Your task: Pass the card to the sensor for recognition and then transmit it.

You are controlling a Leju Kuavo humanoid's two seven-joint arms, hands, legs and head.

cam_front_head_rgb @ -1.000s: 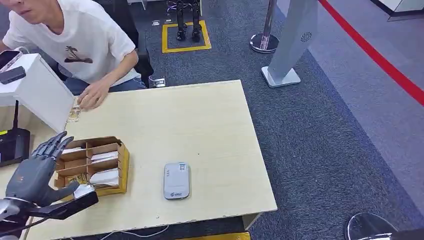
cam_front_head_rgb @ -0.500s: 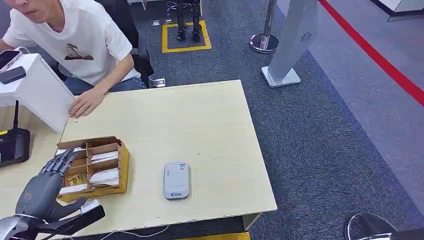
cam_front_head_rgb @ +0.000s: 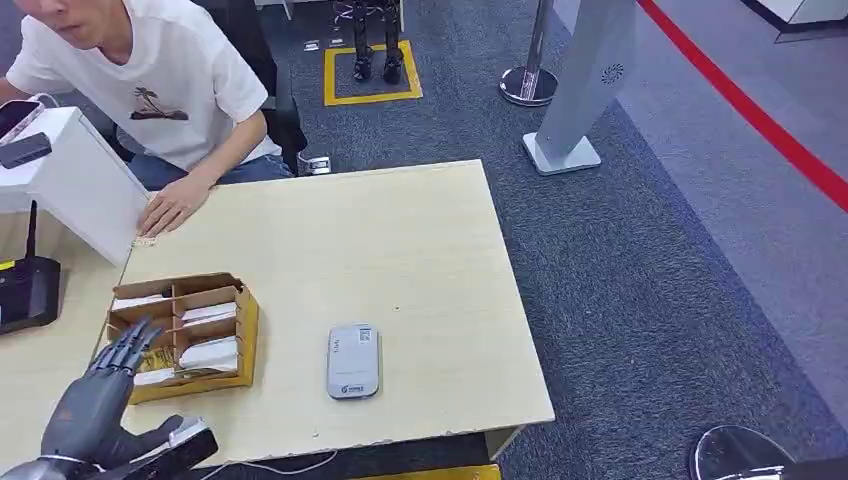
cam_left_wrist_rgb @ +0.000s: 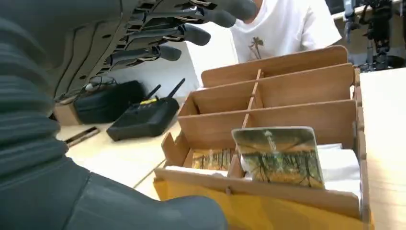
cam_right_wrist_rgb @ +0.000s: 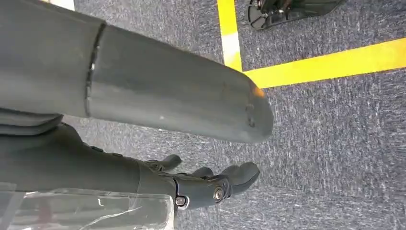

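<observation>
A cardboard divider box [cam_front_head_rgb: 247,330] stands on the left of the wooden table [cam_front_head_rgb: 400,250], with several cards in its compartments. One card with a green-and-yellow forest picture [cam_left_wrist_rgb: 278,155] leans upright in a near compartment of the box [cam_left_wrist_rgb: 297,86]. My left hand [cam_front_head_rgb: 98,400] hovers at the box's near-left corner, fingers [cam_left_wrist_rgb: 184,33] spread and holding nothing. A grey-white card sensor [cam_front_head_rgb: 353,361] lies flat to the right of the box. My right hand [cam_right_wrist_rgb: 206,184] hangs over the carpet with nothing in it.
A person in a white T-shirt [cam_front_head_rgb: 160,80] sits at the far left, one hand [cam_front_head_rgb: 175,205] resting on the table. A white stand [cam_front_head_rgb: 70,180] and a black router [cam_front_head_rgb: 25,292] are to the left. A grey pillar [cam_front_head_rgb: 590,80] stands beyond the table.
My left hand has drawn back and down from beside the box toward the table's near edge. The person's hand slid slightly toward the far left corner.
</observation>
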